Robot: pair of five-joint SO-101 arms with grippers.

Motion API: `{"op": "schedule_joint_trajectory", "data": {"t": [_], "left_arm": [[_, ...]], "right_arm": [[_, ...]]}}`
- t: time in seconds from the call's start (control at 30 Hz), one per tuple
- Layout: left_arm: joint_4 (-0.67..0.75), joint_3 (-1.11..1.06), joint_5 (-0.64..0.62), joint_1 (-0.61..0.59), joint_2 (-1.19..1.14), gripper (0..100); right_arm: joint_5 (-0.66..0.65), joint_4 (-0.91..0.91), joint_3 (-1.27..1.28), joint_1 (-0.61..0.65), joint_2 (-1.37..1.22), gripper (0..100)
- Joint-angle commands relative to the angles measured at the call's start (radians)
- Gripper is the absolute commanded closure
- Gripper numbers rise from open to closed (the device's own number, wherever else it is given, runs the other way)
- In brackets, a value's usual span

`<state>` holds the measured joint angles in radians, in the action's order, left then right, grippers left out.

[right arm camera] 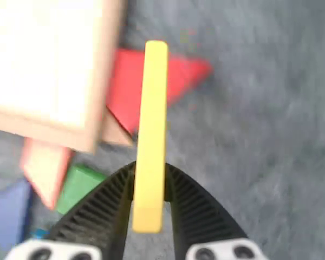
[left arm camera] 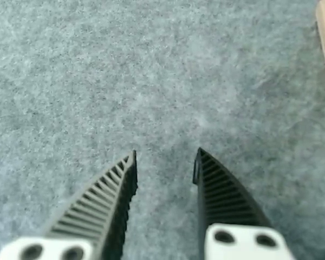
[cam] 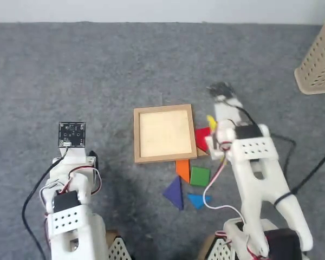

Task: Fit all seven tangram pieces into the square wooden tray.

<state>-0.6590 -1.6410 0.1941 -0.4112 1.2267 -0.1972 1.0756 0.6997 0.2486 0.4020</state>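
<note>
— Is there any writing, number or sign to read here?
— None that I can read. The small black board (cam: 72,134) at the front of my left arm (cam: 70,200) carries tiny marks, too small to make out. The wooden tray (cam: 163,133) and the coloured tangram pieces (cam: 200,176) beside it have plain faces.

The high camera is looking steeply down over the whole grey mat (cam: 97,70), while both wrist cameras are hovering close above it, the right one sharing a corner of the wooden tray (cam: 136,135).
</note>
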Motion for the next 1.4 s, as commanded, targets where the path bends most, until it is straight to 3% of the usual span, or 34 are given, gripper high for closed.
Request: {"op": "schedule_joint_trajectory", "data": {"t": [0.0,0.27,0.53,0.83,0.93,1.07,1.37], "left_arm": [[0.026,0.004,0.006,-0.005,0.020,83],[0.026,0.004,0.006,-0.005,0.020,83],[0.026,0.004,0.006,-0.005,0.020,83],[0.026,0.004,0.006,-0.005,0.020,83],[0.026,0.004,0.006,-0.005,0.020,83],[0.026,0.004,0.006,-0.005,0.020,83],[0.026,0.004,0.006,-0.005,0.020,83]], "right_arm": [[-0.049,0.074,-0.253,0.124,-0.064,99.3],[-0.124,0.101,-0.660,0.280,-0.510,99.3],[0.328,0.110,-0.970,0.346,-0.863,99.3],[0.647,0.294,-1.244,0.417,-1.099,98.7],[0.721,0.371,-1.307,0.418,-1.133,91.3],[0.726,0.423,-1.336,0.418,-1.139,82.4],[0.514,0.524,-1.336,0.394,-0.960,90.8]]}}
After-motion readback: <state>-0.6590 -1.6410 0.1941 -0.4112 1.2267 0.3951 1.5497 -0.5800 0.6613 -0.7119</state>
